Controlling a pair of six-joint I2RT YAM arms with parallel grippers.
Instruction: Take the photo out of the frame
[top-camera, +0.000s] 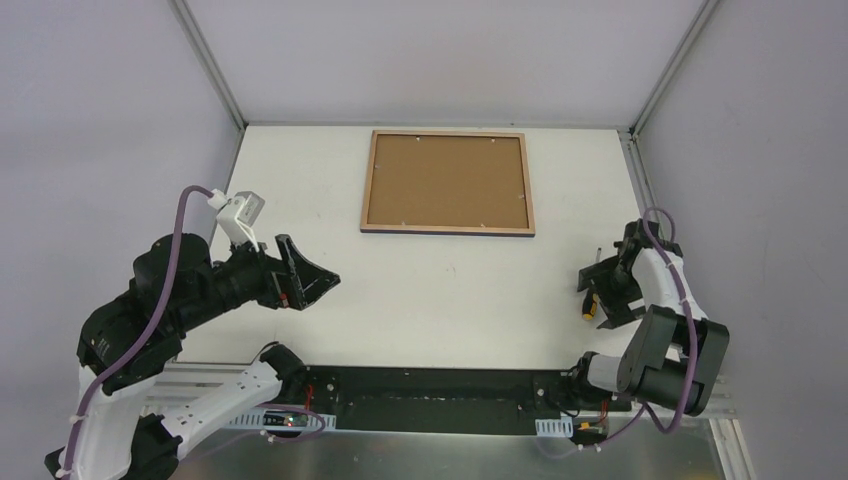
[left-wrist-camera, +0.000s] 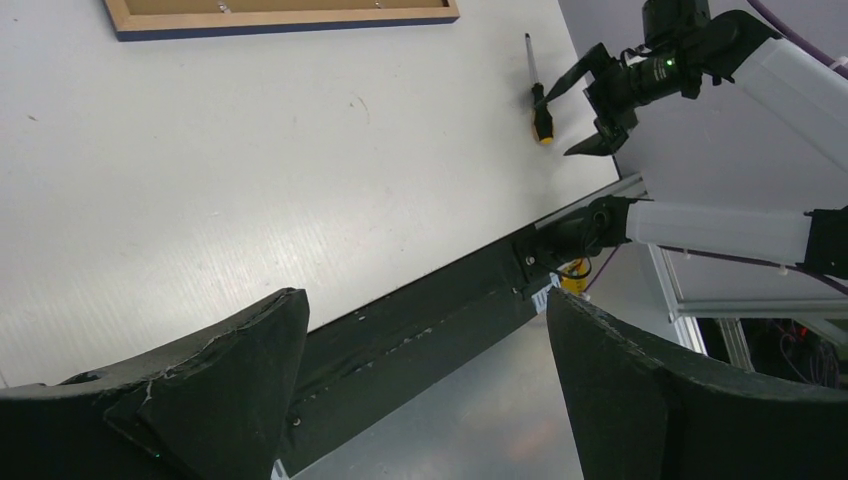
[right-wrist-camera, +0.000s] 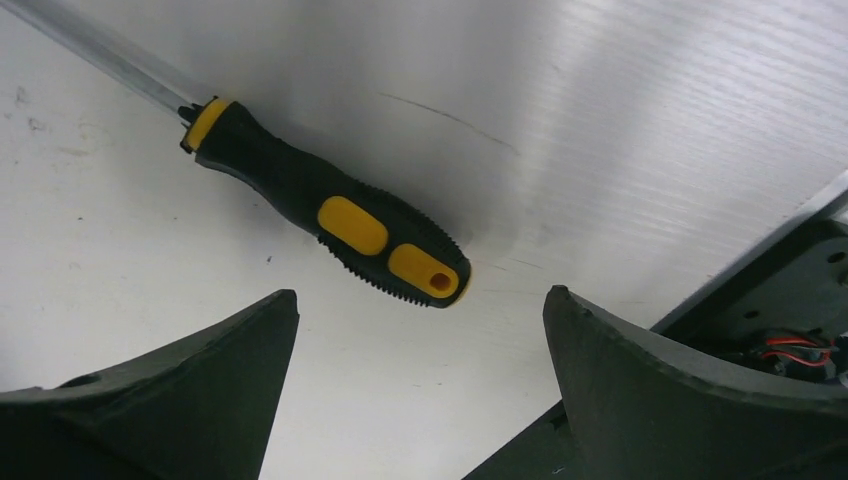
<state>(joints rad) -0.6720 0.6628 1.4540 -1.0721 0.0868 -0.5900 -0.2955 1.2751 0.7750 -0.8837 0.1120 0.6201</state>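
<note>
1. White desk (top-camera: 450, 300) with grey walls around it is what we look down on.
2. Our left claw (left-wrist-camera: 422, 305) is spread wide and holds nothing, and it hangs above the desk's near left part.
3. Our right claw (right-wrist-camera: 420, 295) is spread too and empty, low over the desk's right side.
4. Just past its fingertips we see a screwdriver (right-wrist-camera: 330, 225) lying on the desk, its black-and-yellow handle end nearest the claw and untouched.
5. Farther out, the frame (top-camera: 447, 227) lies flat, back up, at the desk's far middle, well apart from both claws.
6. Brown board (top-camera: 447, 180) fills its back, so we cannot see the photo.
</note>
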